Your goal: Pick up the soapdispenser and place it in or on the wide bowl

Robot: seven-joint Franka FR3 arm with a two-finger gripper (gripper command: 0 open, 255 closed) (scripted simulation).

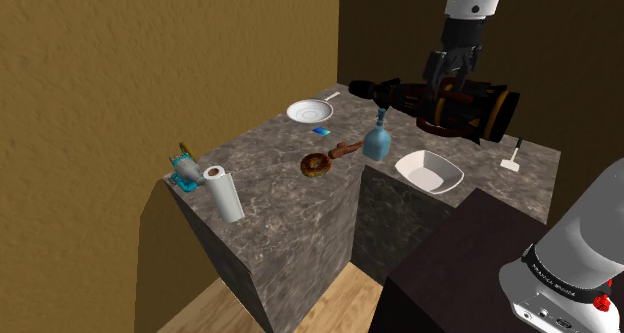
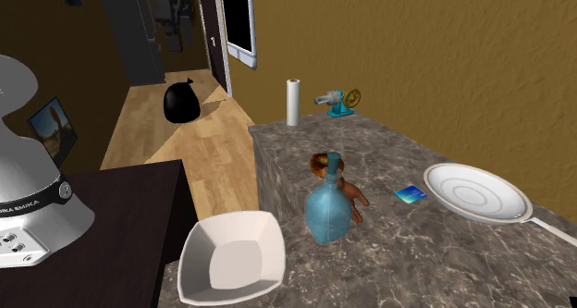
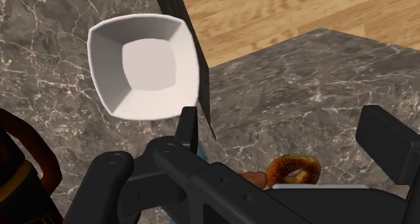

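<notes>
Blue soapdispenser [image 2: 328, 218] upright on marbled grey surface [image 2: 435, 260]; white wide bowl [image 2: 199, 260] at its 8 o'clock in second exterior view, just apart. End effector [image 3: 286, 122] aloft, open, gripping nothing.

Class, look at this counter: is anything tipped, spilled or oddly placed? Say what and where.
Nothing is spilled, but a big dark bag lies on its side across the back of the counter; the blue bottle stands upright near the white bowl. The paper roll stands very near the corner of the counter.
</notes>
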